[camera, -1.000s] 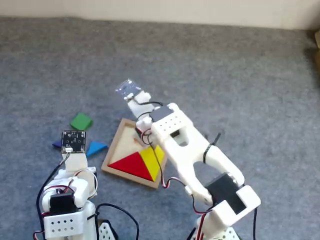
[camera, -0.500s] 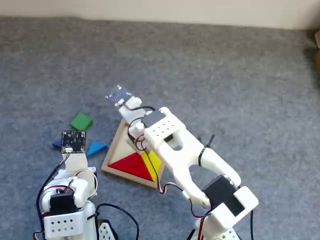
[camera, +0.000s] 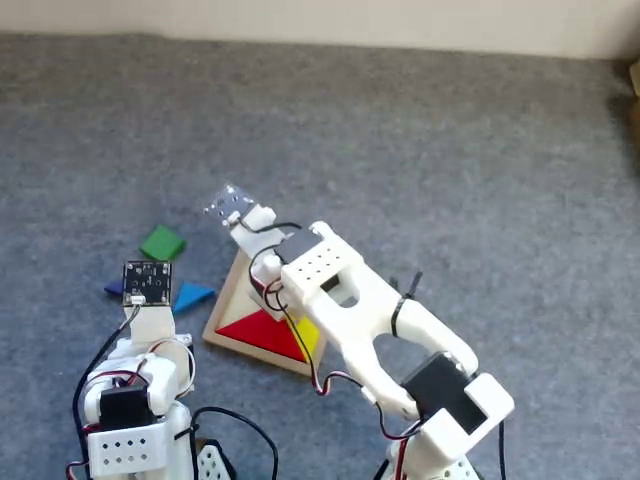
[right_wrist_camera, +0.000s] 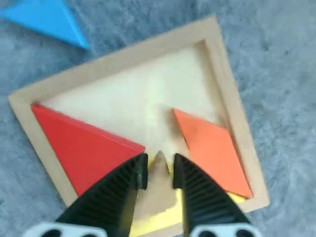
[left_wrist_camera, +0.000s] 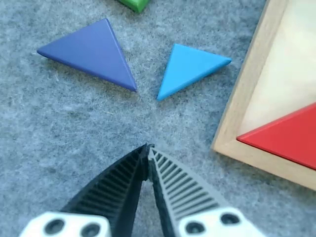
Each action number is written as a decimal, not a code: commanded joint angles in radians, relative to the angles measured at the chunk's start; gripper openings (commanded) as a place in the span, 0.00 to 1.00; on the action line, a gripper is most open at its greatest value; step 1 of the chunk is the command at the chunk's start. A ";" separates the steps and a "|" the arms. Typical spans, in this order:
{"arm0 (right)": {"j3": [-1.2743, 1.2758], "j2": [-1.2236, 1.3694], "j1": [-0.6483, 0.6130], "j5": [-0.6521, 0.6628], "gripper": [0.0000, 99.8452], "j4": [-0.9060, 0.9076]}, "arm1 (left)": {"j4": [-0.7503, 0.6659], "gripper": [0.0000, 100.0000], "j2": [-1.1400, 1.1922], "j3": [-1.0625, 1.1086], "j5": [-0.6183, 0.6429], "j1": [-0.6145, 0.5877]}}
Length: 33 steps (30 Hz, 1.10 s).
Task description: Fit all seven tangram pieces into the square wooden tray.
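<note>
Grey felt worktop (camera: 450,150). Square wooden tray (right_wrist_camera: 123,57) holds a red triangle (right_wrist_camera: 81,148), a yellow triangle (right_wrist_camera: 155,224) and an orange parallelogram (right_wrist_camera: 212,148), packed to one side, so the open floor stays in one piece. Right gripper (right_wrist_camera: 159,168) hangs over them, jaws slightly parted, empty. Left gripper (left_wrist_camera: 148,148) is clenched on nothing, aimed at the loose light blue triangle (left_wrist_camera: 190,66) and dark blue triangle (left_wrist_camera: 91,52) just beside the tray. Those are likely the next picks.

Seven tangram pieces (left_wrist_camera: 94,52), one wooden tray (left_wrist_camera: 247,84), two arms (camera: 350,300).
</note>
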 commanded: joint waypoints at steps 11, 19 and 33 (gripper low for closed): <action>-0.024 -0.071 -0.005 0.002 0.12 0.170 | 0.005 0.01 -0.033 0.019 0.011 -0.012; -0.036 -0.262 -0.004 0.002 0.12 0.236 | 0.005 0.01 -0.033 0.019 0.011 -0.012; 0.122 -0.311 0.041 0.169 0.01 0.274 | 0.005 0.01 -0.033 0.019 0.011 -0.012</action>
